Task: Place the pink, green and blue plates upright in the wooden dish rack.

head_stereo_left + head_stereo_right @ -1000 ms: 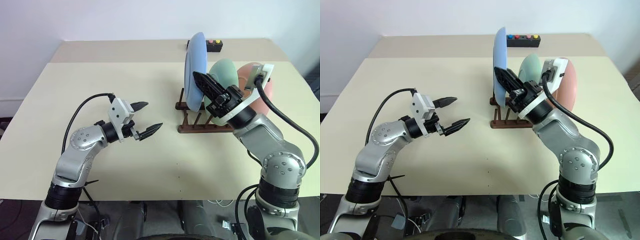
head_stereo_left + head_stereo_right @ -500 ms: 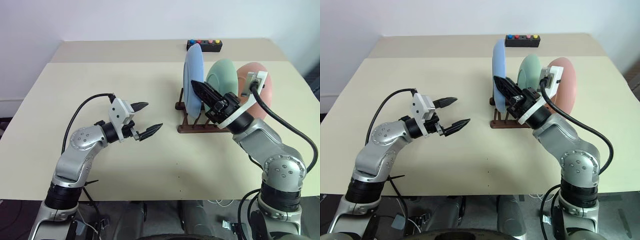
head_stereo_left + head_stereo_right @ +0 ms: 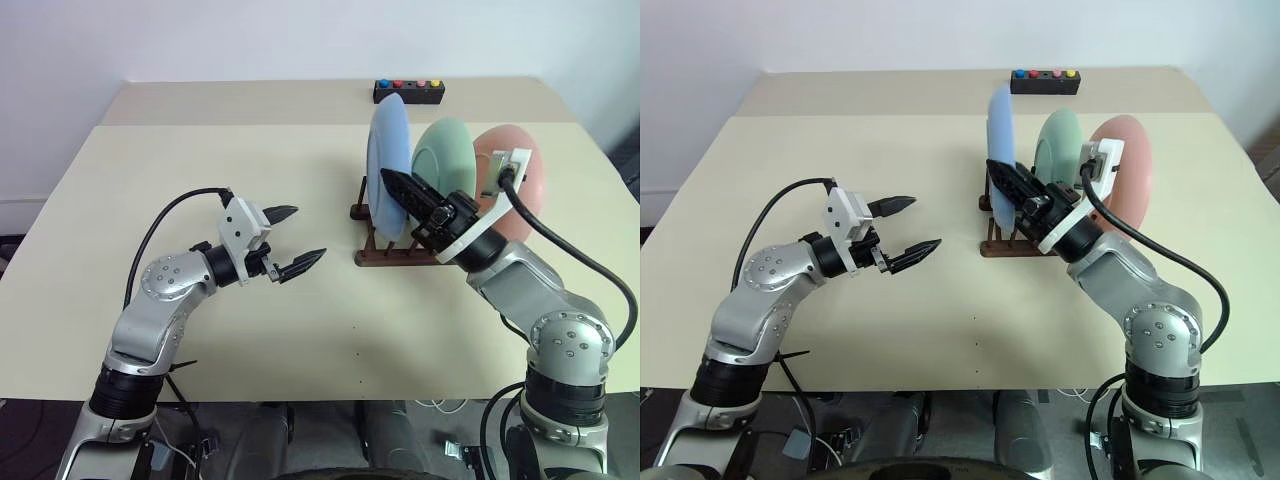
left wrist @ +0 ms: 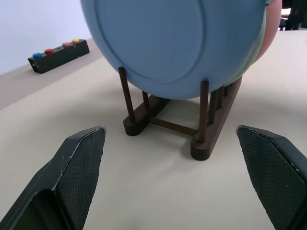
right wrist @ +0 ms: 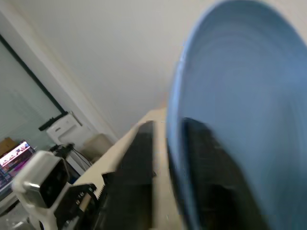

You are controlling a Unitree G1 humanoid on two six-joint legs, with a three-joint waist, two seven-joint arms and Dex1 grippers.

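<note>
step: last plate going in, blue plate [image 3: 386, 160] upright in rack [image 3: 405, 251] beside green [image 3: 447, 152] and pink [image 3: 512, 170] | right gripper [image 3: 1016, 190] jaws straddle its rim, loosening I think | left gripper [image 3: 296, 238] wide open, empty | next: back off slowly, don't tip it

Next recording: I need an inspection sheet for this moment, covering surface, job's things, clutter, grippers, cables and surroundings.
Surface: pale beige table, bare around the rack.
Job's things: light blue round plate, pale mint green round plate and salmon pink round plate all stand upright in the dark brown wooden dish rack.
Clutter: small black box with coloured buttons at the table's far edge.
Grippers: left gripper open, holding nothing, apart from the rack; right gripper straddles the blue plate's rim, one finger each side; whether it grips, cannot tell.
Cables: black cable on the left arm; black cable on the right arm.
Surroundings: white wall behind the table.
</note>
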